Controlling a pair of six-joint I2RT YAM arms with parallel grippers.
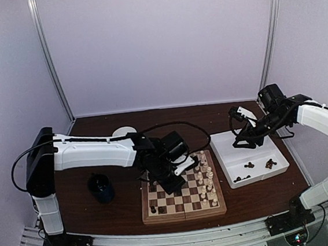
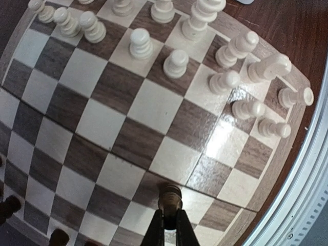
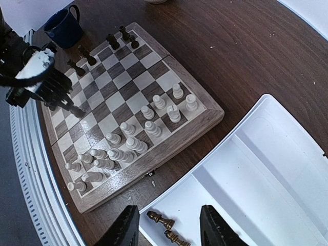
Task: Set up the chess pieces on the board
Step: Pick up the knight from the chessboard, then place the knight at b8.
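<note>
While your left gripper (image 2: 169, 220) clamps a dark piece (image 2: 169, 196) standing on the chessboard (image 2: 154, 110) at its tips, your right gripper (image 3: 171, 228) hangs open above spare dark pieces (image 3: 163, 220) in the white tray (image 3: 266, 154). You're likely reseating it: lift straight, place squarely.

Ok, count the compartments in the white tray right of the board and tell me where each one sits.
2. The far compartment of the tray looks bare where it shows; the near compartment holds the loose dark pieces.
</note>
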